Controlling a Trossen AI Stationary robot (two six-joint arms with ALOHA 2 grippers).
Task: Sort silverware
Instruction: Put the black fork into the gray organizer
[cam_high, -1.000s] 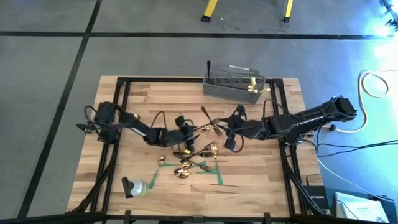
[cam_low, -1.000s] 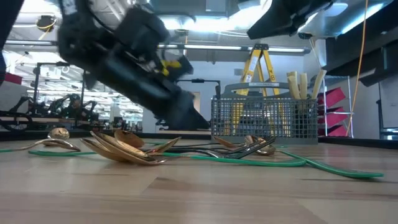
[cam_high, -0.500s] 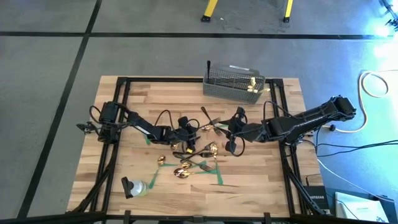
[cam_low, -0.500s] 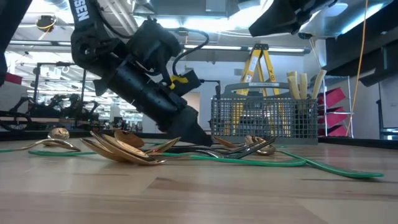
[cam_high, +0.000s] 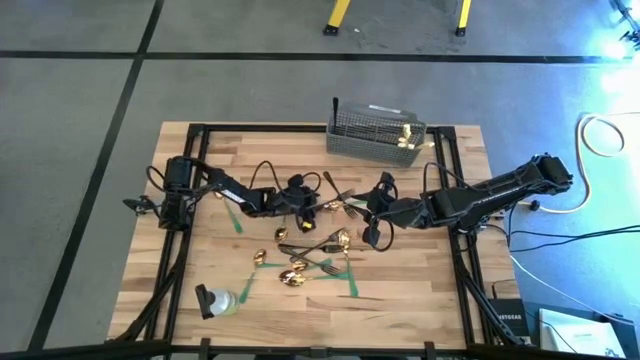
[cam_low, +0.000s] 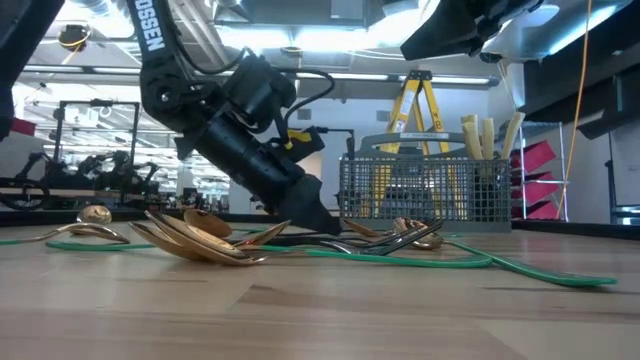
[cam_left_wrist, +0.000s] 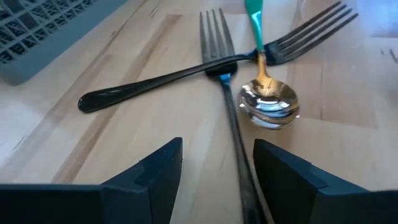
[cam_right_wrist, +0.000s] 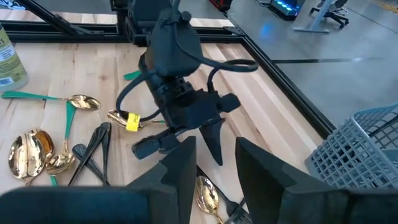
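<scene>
The left gripper (cam_left_wrist: 214, 168) is lowered over the table's middle, jaws apart and empty, straddling the handle of a dark fork (cam_left_wrist: 225, 93). The fork lies directly ahead of it, its long axis running straight away from the jaws, tines at the far end. A second dark fork (cam_left_wrist: 186, 71) crosses over the first just below the tines; a gold spoon (cam_left_wrist: 268, 102) rests close beside the crossing. All three lie flat on the wood, glossy and clean. The right gripper (cam_right_wrist: 214, 165) hangs just beyond, jaws parted, holding nothing. Judgement: the left arm is nearer; closing should catch the handle. The grey mesh basket (cam_high: 375, 130) stands at the table's far edge.
</scene>
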